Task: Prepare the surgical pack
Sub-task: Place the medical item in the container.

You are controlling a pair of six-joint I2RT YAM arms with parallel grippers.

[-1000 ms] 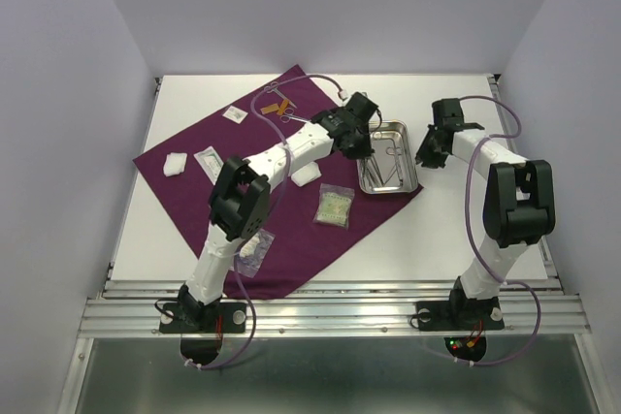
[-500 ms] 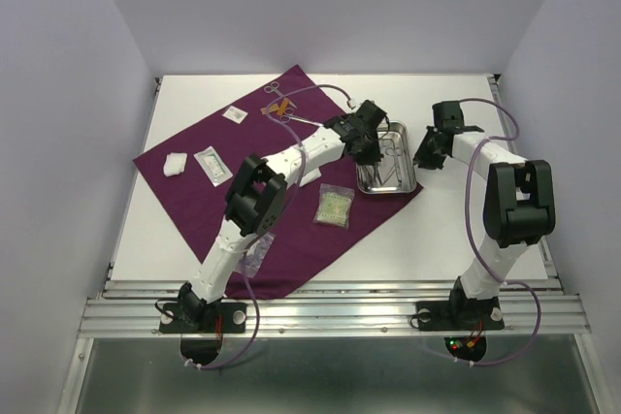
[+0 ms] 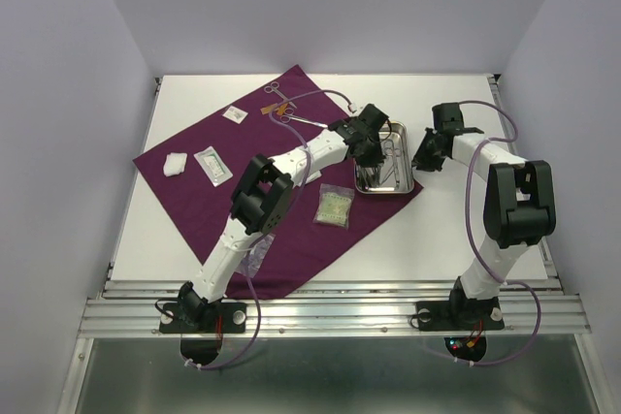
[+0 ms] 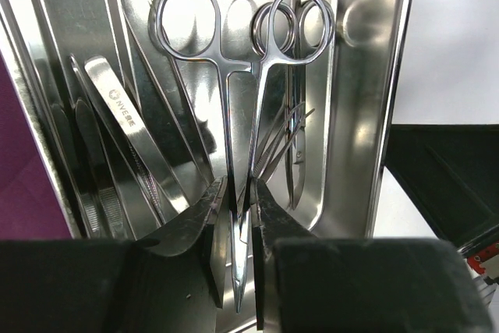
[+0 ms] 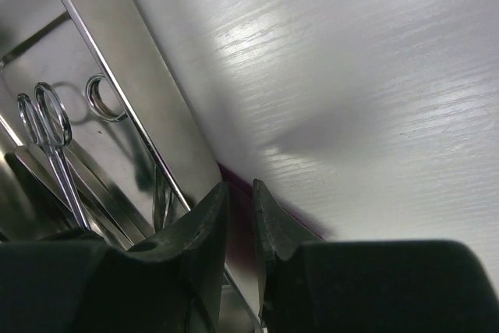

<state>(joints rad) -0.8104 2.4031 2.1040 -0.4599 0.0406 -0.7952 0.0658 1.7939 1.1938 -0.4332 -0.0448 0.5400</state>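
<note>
Overhead view spans table [image 3: 456, 230]; both wrist views close on tray [image 4: 359, 99].

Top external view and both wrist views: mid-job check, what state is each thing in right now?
Cloth: spread flat, unfolded.
Tray: upright, partly on cloth.
Tweezers: lying in tray.
Scissors: blades shut, over tray.
Left pincer: shut on scissors.
Right pincer: shut, apparently on tray rim.
Packet: flat on cloth.
</note>
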